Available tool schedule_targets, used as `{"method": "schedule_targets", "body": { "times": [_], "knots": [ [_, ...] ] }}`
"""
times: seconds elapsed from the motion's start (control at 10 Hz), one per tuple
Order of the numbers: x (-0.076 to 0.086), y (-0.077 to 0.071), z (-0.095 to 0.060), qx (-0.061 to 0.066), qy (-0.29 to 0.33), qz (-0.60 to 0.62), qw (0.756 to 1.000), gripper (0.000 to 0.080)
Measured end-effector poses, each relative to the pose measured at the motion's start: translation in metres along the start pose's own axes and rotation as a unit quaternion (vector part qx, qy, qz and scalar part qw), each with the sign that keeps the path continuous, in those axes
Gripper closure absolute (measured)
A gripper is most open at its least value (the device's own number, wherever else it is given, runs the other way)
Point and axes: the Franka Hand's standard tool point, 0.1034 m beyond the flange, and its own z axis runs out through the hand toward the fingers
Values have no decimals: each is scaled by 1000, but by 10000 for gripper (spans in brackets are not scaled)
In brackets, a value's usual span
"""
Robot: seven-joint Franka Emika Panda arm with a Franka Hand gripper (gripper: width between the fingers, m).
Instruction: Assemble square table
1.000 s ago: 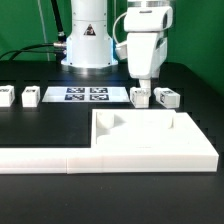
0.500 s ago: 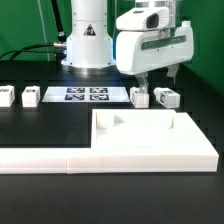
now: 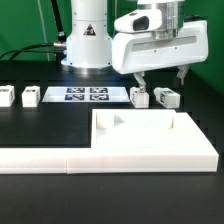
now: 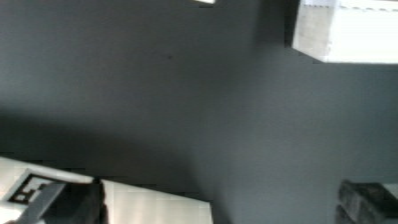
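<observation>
exterior view: gripper (image 3: 160, 77) is seen above the black table (image 3: 40, 125), fingers spread wide, nothing grasped. tabletop (image 3: 150, 135) is laid flat at front, exterior view's right, against the border bar (image 3: 50, 158). 2 legs (image 3: 140, 96) are stood just behind it; 2 more at exterior view's left, w/ marker board (image 3: 85, 95) btw.

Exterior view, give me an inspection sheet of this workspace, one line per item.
Surface: black table, matte.
Job's things: tabletop lies rim-up at the front; four legs loose in a row behind it, two either side of the marker board.
Clutter: white border bar along the front edge.
Grippers: gripper open, empty, above the two legs on the exterior view's right.
Cables: black cables behind the table.
Surroundings: arm base, green wall.
</observation>
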Motion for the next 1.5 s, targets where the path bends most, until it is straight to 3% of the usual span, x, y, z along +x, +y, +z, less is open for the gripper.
{"method": "schedule_targets", "body": {
  "times": [0.4,0.7,1.1,1.4,1.5],
  "knots": [
    [-22,-32,9,4,-3,-17,1000,151],
    [-23,-34,11,4,-15,-21,1000,151],
    [-32,-40,11,4,-141,-17,990,151],
    [-44,-48,10,6,-254,-18,967,151],
    [-40,-49,13,8,-271,-19,962,151]
  ]
}}
